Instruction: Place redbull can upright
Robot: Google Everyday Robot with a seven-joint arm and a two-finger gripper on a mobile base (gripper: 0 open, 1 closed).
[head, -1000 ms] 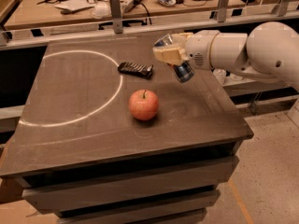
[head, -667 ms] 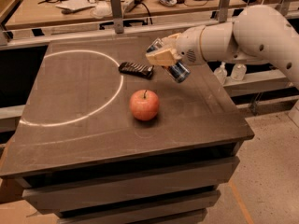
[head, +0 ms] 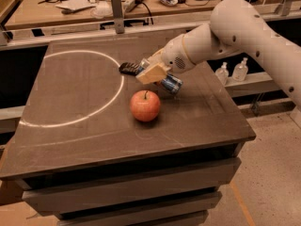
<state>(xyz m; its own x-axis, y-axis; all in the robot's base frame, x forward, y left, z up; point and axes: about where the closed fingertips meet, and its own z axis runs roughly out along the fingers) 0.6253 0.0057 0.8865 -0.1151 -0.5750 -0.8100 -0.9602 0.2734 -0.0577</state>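
Observation:
My gripper [head: 150,73] is shut on the redbull can [head: 171,84], a slim blue and silver can. It holds the can tilted, low over the dark table [head: 80,140], just right of centre. The can's lower end points right and down and looks close to the tabletop; I cannot tell if it touches. The tan fingers [head: 153,71] cover the can's upper part.
A red apple [head: 145,105] stands just in front of the gripper. A dark flat snack packet [head: 129,68] lies right behind it. A white chalk circle [head: 120,86] marks the table's left half. Two small bottles [head: 233,71] stand beyond the right edge. A cluttered bench [head: 94,4] is behind.
The arm has swung left and down with the can, from near the table's right edge to just behind the apple. The apple and the packet have not moved.

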